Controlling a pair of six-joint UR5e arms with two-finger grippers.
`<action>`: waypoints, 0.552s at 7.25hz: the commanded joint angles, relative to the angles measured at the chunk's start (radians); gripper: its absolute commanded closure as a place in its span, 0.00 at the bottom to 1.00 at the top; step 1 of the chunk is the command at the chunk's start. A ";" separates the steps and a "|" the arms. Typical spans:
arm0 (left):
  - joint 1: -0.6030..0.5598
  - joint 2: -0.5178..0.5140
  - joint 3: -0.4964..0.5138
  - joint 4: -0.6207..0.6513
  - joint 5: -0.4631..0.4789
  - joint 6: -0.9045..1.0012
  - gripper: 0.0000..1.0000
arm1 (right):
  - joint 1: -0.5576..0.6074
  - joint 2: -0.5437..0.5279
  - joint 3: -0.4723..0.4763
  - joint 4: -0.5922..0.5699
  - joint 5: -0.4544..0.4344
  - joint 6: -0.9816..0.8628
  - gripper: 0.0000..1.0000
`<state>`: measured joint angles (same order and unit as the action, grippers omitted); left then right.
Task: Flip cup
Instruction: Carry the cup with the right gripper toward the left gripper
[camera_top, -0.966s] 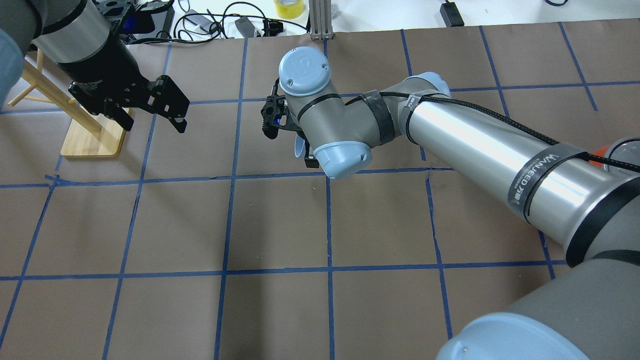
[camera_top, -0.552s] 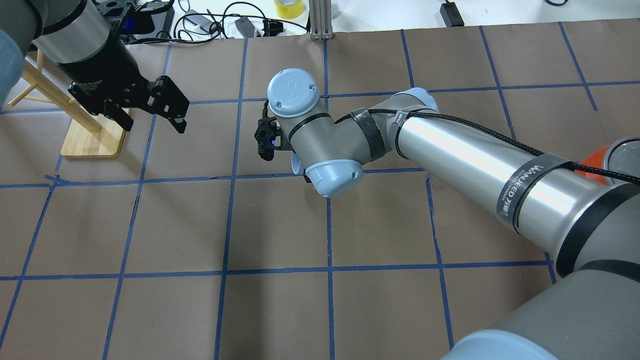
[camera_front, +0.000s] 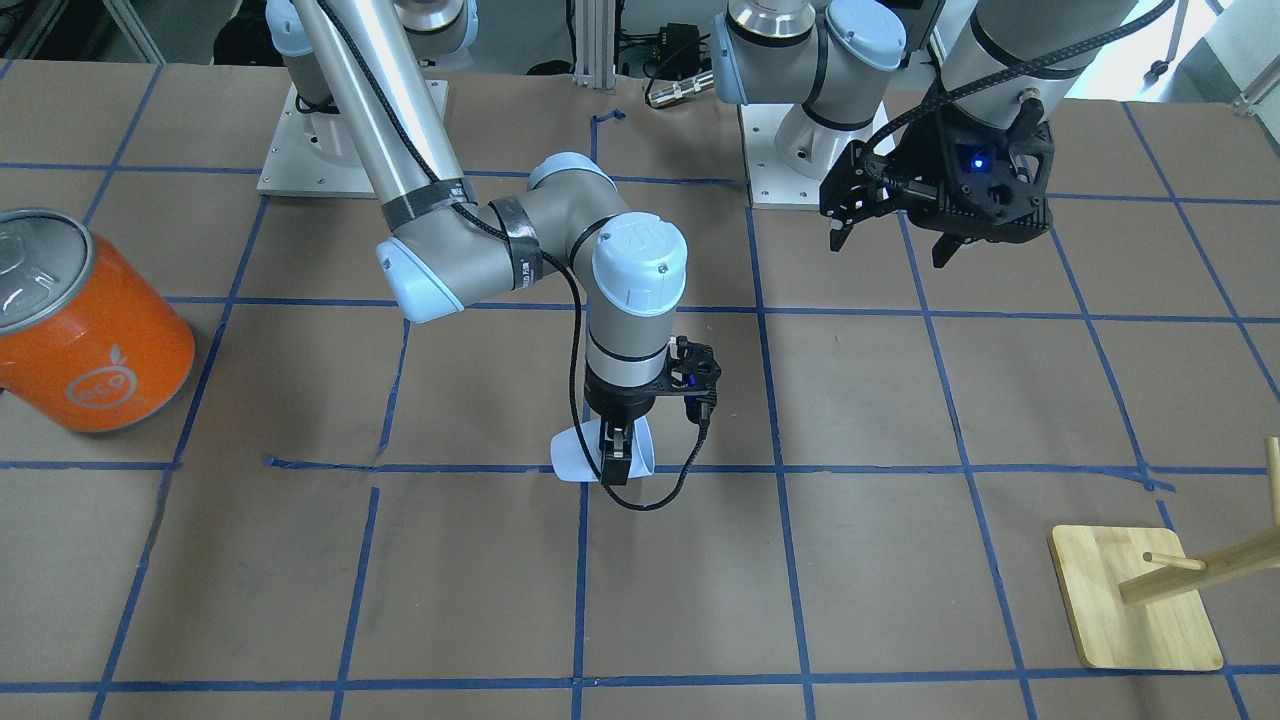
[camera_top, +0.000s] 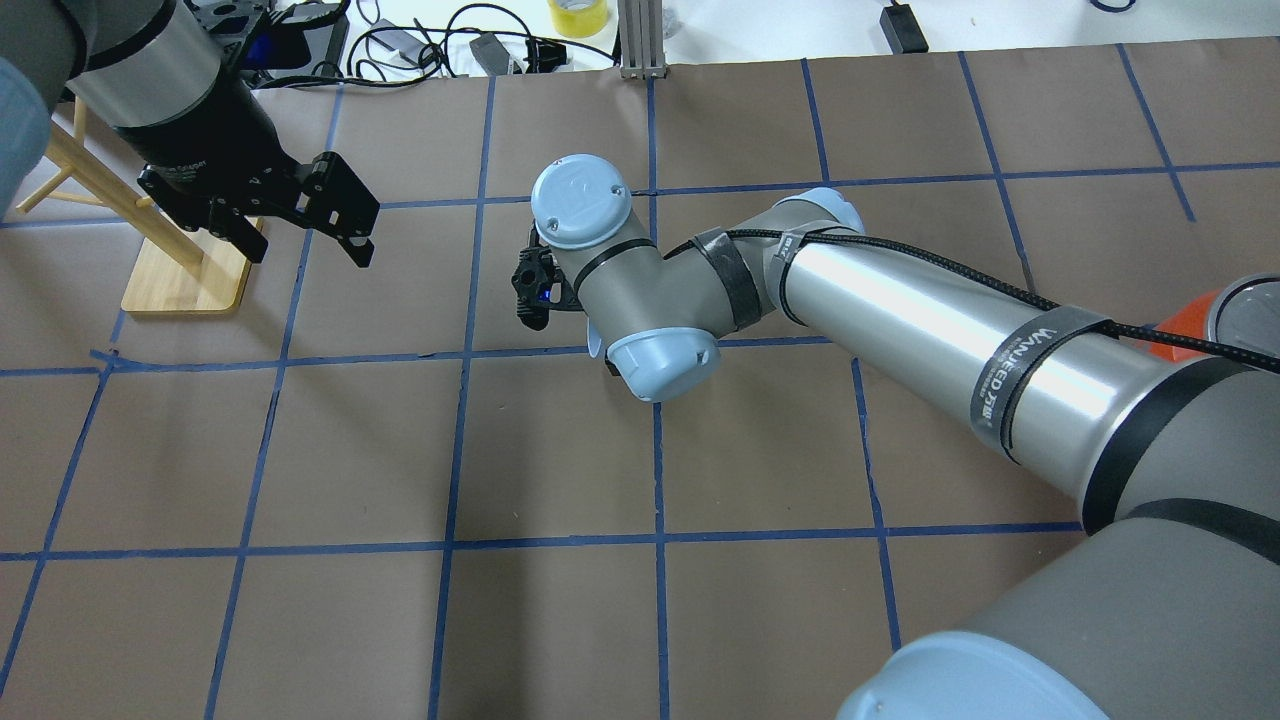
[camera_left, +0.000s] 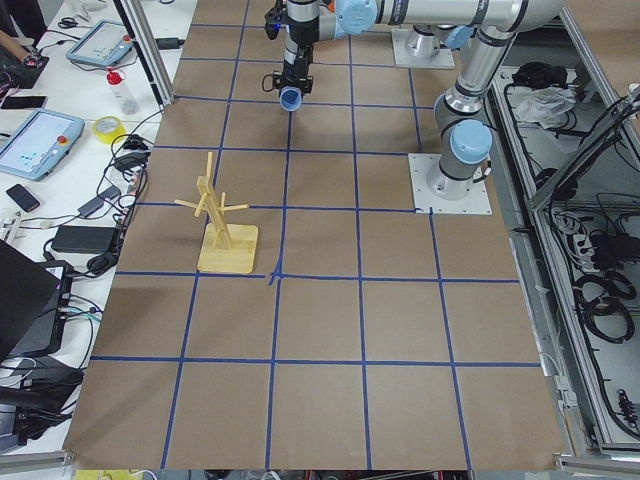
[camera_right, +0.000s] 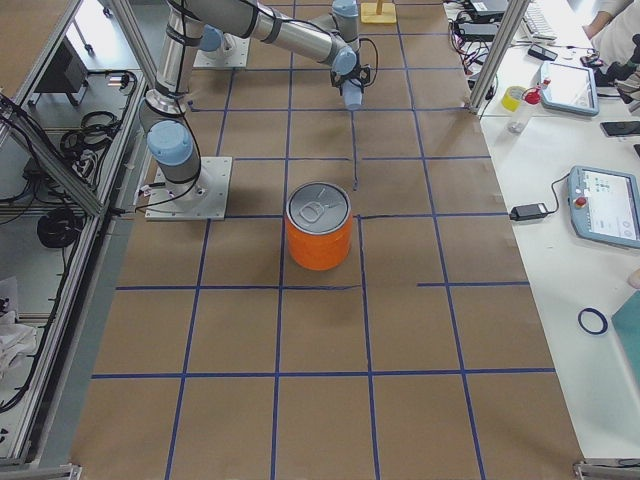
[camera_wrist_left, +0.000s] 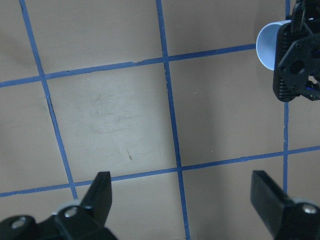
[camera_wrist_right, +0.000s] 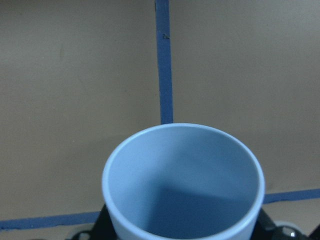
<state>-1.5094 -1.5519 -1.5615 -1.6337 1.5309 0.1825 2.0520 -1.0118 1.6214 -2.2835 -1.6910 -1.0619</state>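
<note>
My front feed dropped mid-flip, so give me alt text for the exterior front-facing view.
The right claw, pointing down, grips the pale blue cup over the middle of the table. The left claw hangs open and empty at upper right; an orange can stands far left.

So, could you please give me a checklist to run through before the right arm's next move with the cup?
1. Grip: the cup is clamped in the right pincer: ok.
2. Contents: the cup is empty inside, per the right wrist view: ok.
3. Other arm: the left pincer is open and well apart from the cup: ok.
4. Clearance: the orange can stands far from the cup: ok.
5. Contact: whether the cup touches the table: cannot tell.
</note>
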 joint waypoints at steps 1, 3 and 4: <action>0.000 0.000 0.000 0.000 0.000 0.000 0.00 | 0.003 0.013 0.000 0.002 -0.001 0.016 1.00; 0.000 0.000 0.000 0.000 0.000 0.000 0.00 | 0.046 0.012 -0.018 0.010 -0.001 0.036 1.00; 0.000 0.000 0.000 0.000 0.000 0.000 0.00 | 0.048 0.024 -0.017 0.000 -0.001 0.028 1.00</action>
<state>-1.5094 -1.5523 -1.5616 -1.6337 1.5309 0.1822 2.0895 -0.9967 1.6077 -2.2759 -1.6920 -1.0309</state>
